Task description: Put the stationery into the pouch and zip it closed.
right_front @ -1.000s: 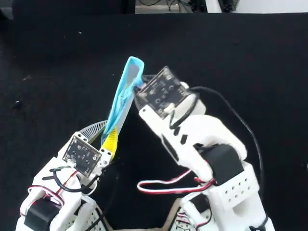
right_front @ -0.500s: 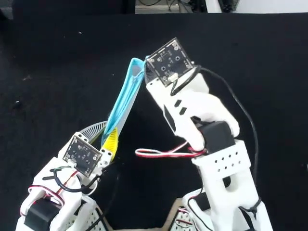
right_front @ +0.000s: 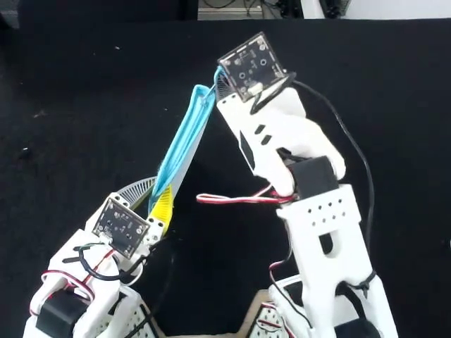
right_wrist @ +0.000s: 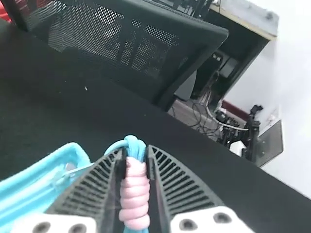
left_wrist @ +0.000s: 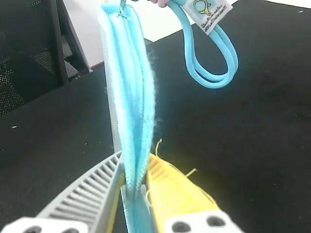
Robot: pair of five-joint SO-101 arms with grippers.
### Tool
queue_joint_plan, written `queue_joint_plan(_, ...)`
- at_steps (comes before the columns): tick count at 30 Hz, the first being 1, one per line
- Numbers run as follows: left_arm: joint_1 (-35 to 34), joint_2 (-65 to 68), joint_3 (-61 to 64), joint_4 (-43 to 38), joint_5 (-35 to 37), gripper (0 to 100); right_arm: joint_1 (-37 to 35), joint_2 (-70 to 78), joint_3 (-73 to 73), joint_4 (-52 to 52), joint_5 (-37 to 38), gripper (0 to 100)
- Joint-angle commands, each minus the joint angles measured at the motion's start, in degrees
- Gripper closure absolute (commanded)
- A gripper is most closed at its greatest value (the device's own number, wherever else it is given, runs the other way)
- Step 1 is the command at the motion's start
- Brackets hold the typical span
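While left jaws clamp its lower end and right jaws pinch its pink coiled pull (right_wrist: 134, 194), the light-blue fabric pouch (right_front: 182, 144) stretches above the wide black desk (right_front: 84, 105); its white strap tag's (left_wrist: 206, 10) print is unreadable.

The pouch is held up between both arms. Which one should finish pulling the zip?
Right, most likely. The right hand is shut on the pink zip pull at the far end of the pouch. The left hand clamps the near end, so it serves better as the anchor.
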Motion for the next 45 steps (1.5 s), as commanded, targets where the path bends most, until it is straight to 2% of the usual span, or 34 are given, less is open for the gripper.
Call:
queue_joint_plan(1, -0.84, 0.26, 0.75, 1.49, -0.44, 97, 3.43, 0.13, -6.20, 4.48, -3.16, 98.8)
queue_joint_plan(13, -0.84, 0.26, 0.13, 1.05, -0.44, 95, -4.66, 0.13, -12.35, 21.98, -3.16, 98.8)
queue_joint_plan(17, -0.84, 0.26, -1.80, 1.23, 0.00, 86, -5.63, 0.13, -11.91, 22.15, -3.16, 98.8)
queue_joint_plan(20, -0.84, 0.26, -3.56, 0.79, 0.00, 86, -5.54, 0.13, -11.91, 22.24, -3.16, 98.8)
queue_joint_plan(27, -0.40, 0.35, -1.71, -10.81, 0.18, 86, -5.63, 0.13, -12.09, 23.56, -3.16, 98.8)
queue_joint_plan(33, -0.84, 0.35, 3.12, -18.29, 6.15, 86, -5.45, 0.13, -11.91, 23.82, -3.16, 98.8)
queue_joint_plan(36, -0.84, 0.35, 3.74, -18.37, 7.47, 87, -5.45, 0.13, -11.91, 23.82, -3.16, 98.8)
queue_joint_plan(39, -0.84, 0.35, 3.30, -17.05, 8.53, 98, -5.27, 0.13, -12.09, 23.38, -3.16, 98.8)
queue_joint_plan(42, -0.84, 0.35, 3.47, -15.30, 8.00, 98, -5.27, 0.13, -12.26, 23.30, -3.16, 98.8)
queue_joint_plan(45, -0.84, 0.35, 3.82, -14.68, 4.22, 97, -5.19, 0.13, -12.26, 22.59, -3.08, 98.8)
